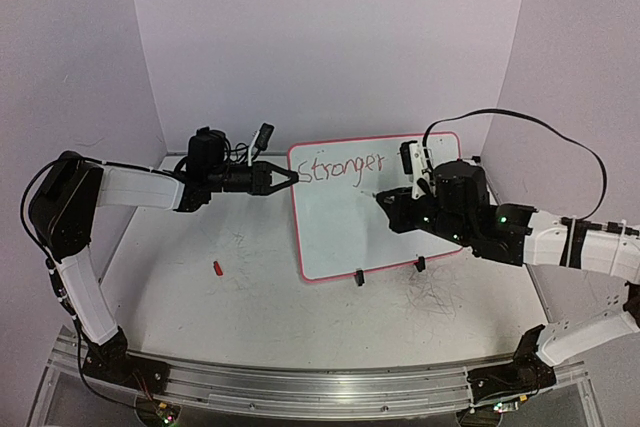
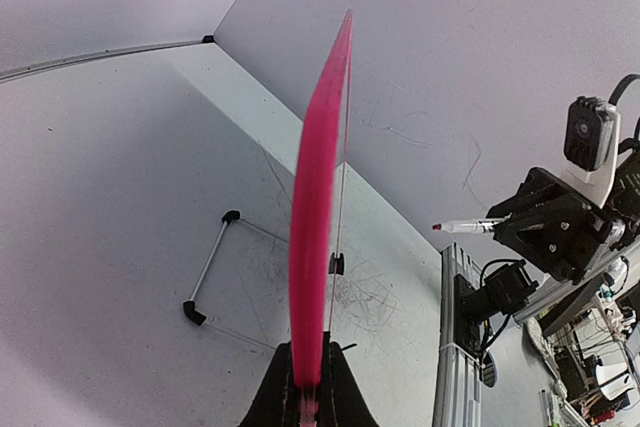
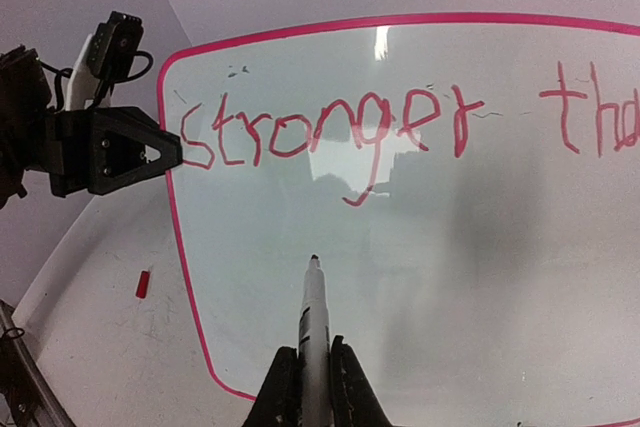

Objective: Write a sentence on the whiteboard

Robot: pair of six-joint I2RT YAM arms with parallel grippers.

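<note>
We are clamping our left gripper (image 1: 288, 178) on the left edge of the pink-rimmed white whiteboard (image 1: 340, 237) mid-table; our right gripper (image 3: 312, 352) is pinching a white marker (image 3: 314, 302) below the red handwritten sentence (image 3: 320, 132).

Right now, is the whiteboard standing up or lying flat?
Standing: the whiteboard rests on its black feet, left hand gripping its side edge.

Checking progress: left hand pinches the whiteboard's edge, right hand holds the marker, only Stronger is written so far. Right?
Not quite. The right wrist view shows the sentence on the whiteboard continues past Stronger with the letters tha. The rest holds.
</note>
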